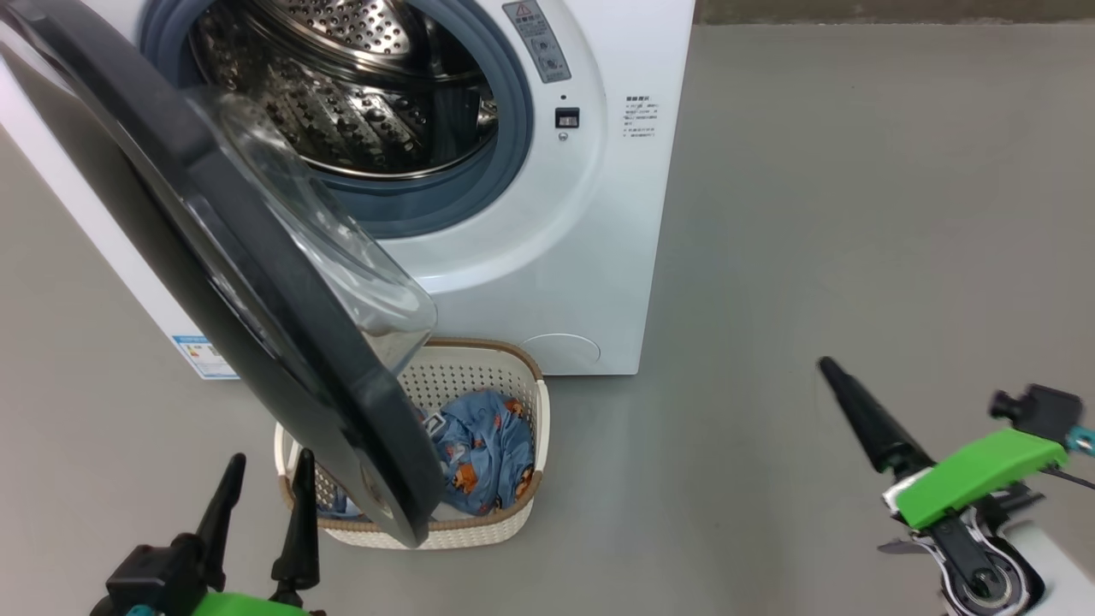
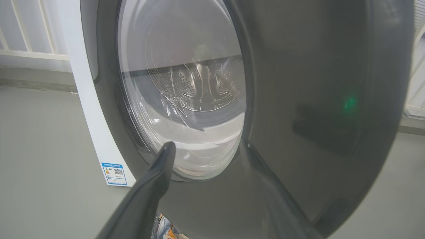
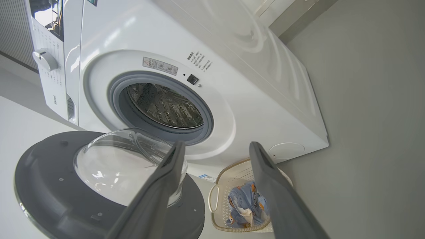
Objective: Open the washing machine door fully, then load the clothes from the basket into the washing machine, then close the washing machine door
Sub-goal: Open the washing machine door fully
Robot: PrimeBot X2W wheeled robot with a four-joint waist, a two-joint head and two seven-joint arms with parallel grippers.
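The washing machine [image 1: 582, 214] stands with its door [image 1: 359, 419] swung out towards me, so the steel drum [image 1: 359, 94] shows. Under the door's lower edge sits the basket [image 1: 530, 376] holding the blue bear-print clothes [image 1: 483, 449]. My left gripper [image 1: 271, 458] is open, right by the door's outer face [image 2: 315, 99], with the glass bowl ahead of its fingers [image 2: 156, 179]; whether they touch the door I cannot tell. Off to the right above bare floor, my right gripper [image 1: 843, 389] is open and looks at the drum opening, the basket [image 3: 215, 202] and the clothes [image 3: 247, 202].
Grey floor [image 1: 855, 214] spreads wide to the washer's right. A blue label [image 2: 114, 172] marks the washer's lower front corner. A white railing [image 2: 30, 49] and a wall stand behind the machine's left side. The door overhangs the basket's left half.
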